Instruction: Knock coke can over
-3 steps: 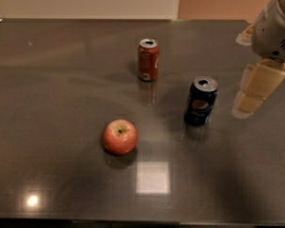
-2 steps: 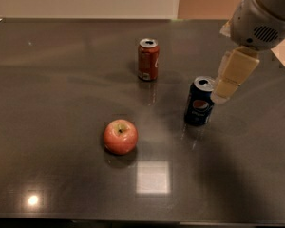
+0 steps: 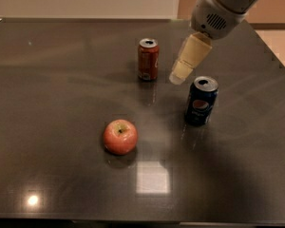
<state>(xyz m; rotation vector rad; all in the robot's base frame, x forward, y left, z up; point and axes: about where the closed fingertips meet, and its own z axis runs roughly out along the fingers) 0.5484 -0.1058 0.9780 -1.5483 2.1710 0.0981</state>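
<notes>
The red coke can (image 3: 148, 59) stands upright on the dark table (image 3: 61, 103), towards the back middle. My gripper (image 3: 179, 76) hangs from the arm at the upper right, its cream-coloured tip just right of the coke can and a small gap away from it. It holds nothing that shows.
A dark blue Pepsi can (image 3: 201, 100) stands upright right of centre, just below the gripper. A red apple (image 3: 120, 137) sits in front of the coke can. The table's right edge runs close to the arm.
The arm has swung left from the table's right side, over the Pepsi can, to close beside the coke can. The cans and the apple have not moved.
</notes>
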